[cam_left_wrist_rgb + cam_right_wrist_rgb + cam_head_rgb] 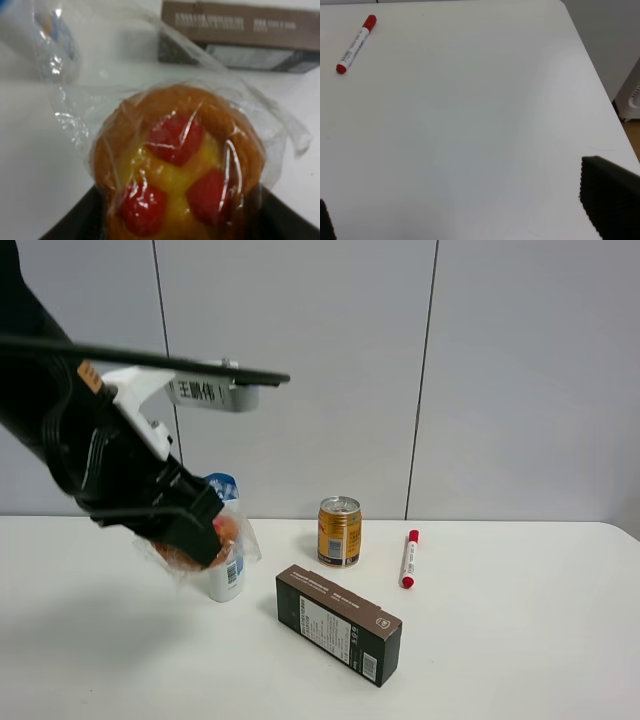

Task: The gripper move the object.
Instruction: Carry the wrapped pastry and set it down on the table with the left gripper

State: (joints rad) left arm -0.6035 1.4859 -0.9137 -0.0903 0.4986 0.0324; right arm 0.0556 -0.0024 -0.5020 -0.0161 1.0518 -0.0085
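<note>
Left wrist view: the left tool (200,538) is clenched on the wrapped pastry (177,165), likely squeezing its sides so it carries clear of the bench (500,640), close in front of the white bottle (228,580). Meanwhile the right tool (465,220) hangs released, holding nothing.

Count: one round golden-brown pastry with red bits in clear plastic wrap (175,165); one gold metal drink can (339,532); one red-capped white marker (408,559); one dark brown cardboard box (338,624); one white plastic bottle (227,578), half hidden, possibly blue-capped.
</note>
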